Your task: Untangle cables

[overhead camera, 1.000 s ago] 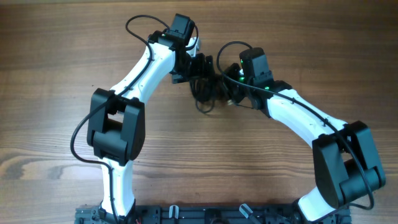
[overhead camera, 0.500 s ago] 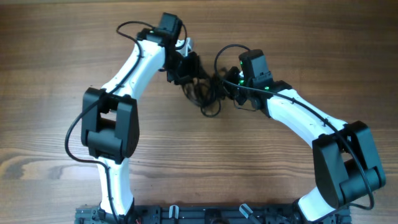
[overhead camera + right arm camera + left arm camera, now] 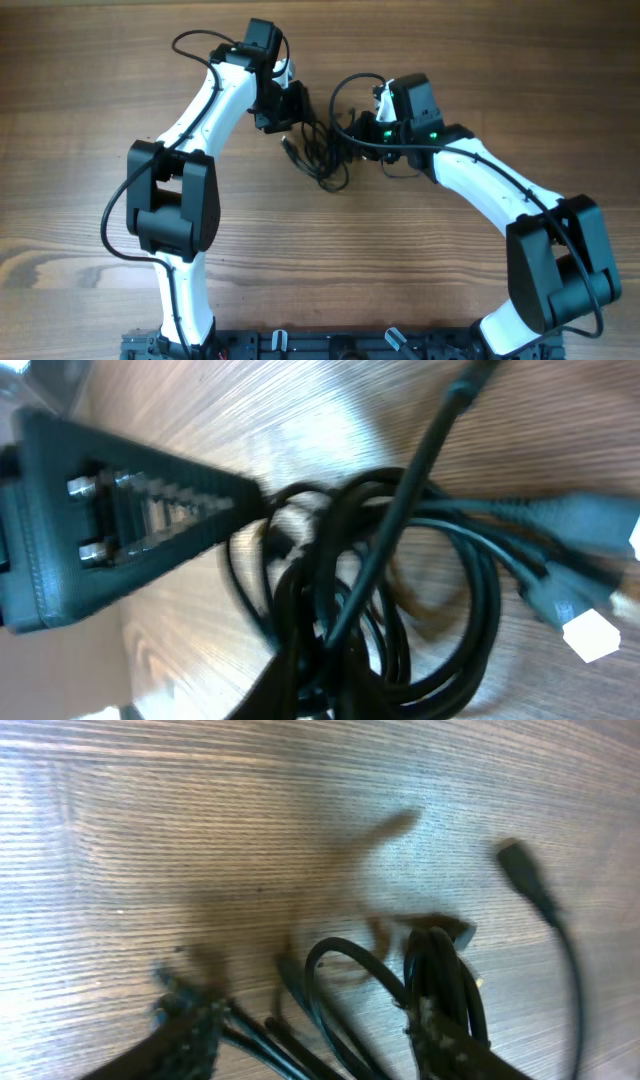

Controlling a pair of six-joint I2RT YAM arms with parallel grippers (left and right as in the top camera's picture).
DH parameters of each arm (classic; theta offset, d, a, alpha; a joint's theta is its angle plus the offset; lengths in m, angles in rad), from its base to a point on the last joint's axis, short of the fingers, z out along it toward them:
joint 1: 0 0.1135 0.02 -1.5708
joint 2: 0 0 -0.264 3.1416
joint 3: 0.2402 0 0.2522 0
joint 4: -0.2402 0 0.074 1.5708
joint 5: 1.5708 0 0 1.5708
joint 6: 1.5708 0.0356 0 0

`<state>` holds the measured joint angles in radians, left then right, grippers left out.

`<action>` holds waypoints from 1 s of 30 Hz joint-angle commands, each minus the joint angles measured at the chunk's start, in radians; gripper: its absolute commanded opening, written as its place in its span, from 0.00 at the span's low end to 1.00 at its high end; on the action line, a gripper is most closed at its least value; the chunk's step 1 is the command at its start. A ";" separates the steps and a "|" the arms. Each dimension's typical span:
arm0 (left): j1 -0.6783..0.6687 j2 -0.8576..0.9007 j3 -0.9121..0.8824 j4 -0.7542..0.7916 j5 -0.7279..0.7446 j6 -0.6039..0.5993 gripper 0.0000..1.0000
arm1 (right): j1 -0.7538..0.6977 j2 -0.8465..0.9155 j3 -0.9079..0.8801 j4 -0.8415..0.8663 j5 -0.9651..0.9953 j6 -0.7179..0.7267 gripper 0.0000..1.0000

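Note:
The cables (image 3: pixel 322 155) are a small black clump of loops on the wooden table between my two grippers. My left gripper (image 3: pixel 290 108) is at the clump's upper left. In the left wrist view its jaws (image 3: pixel 310 1020) stand apart, with several strands running between the fingers (image 3: pixel 190 1030). One plug end (image 3: pixel 525 875) hangs free to the right. My right gripper (image 3: pixel 362 138) is at the clump's right side. In the right wrist view the loops (image 3: pixel 400 610) bunch into its jaws (image 3: pixel 330 685), which are shut on them. A white-tipped plug (image 3: pixel 590 635) lies at the right.
The wooden table (image 3: pixel 90 80) spreads around the clump. A finger of the left gripper (image 3: pixel 130 520) fills the upper left of the right wrist view. Both arm bases and a black rail (image 3: pixel 300 345) sit along the front edge.
My left arm has pulled back to the left, away from the right gripper. The clump has spread out, and a plug end now trails at its left. The right gripper has kept its grip.

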<state>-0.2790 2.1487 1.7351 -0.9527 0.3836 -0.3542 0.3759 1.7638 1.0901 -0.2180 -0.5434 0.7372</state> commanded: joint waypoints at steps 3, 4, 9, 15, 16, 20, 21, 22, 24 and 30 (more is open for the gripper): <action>-0.040 -0.005 -0.003 -0.006 -0.007 0.009 0.75 | 0.030 0.012 0.064 -0.024 -0.058 -0.119 0.04; -0.042 -0.006 -0.003 -0.006 -0.006 0.010 0.77 | 0.034 0.013 0.064 -0.024 -0.058 -0.129 0.05; -0.042 -0.005 -0.003 -0.006 0.019 0.010 0.93 | 0.054 0.013 0.063 -0.041 -0.063 -0.187 0.05; -0.050 -0.005 -0.003 -0.006 0.147 0.010 0.72 | 0.061 0.013 0.063 -0.079 -0.064 -0.187 0.04; -0.051 -0.005 -0.003 -0.006 0.148 0.010 0.70 | 0.061 0.013 0.063 -0.080 -0.065 -0.167 0.04; -0.053 -0.005 -0.003 -0.006 0.148 0.005 0.57 | 0.062 0.013 0.063 -0.082 -0.066 -0.074 0.04; -0.054 -0.005 -0.003 -0.006 0.148 0.006 0.54 | 0.062 0.013 0.063 -0.084 -0.066 -0.053 0.05; -0.055 -0.005 -0.003 -0.006 0.148 0.006 0.49 | 0.062 0.013 0.063 -0.084 -0.066 -0.054 0.04; -0.055 -0.005 -0.003 -0.006 0.148 0.006 0.31 | 0.062 0.013 0.063 -0.082 -0.065 -0.057 0.05; -0.058 -0.005 -0.003 -0.006 0.147 0.006 0.08 | 0.061 0.013 0.063 -0.081 -0.012 -0.056 0.04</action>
<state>-0.3290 2.1487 1.7344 -0.9604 0.5079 -0.3542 0.4313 1.7638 1.1286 -0.3008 -0.5827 0.6689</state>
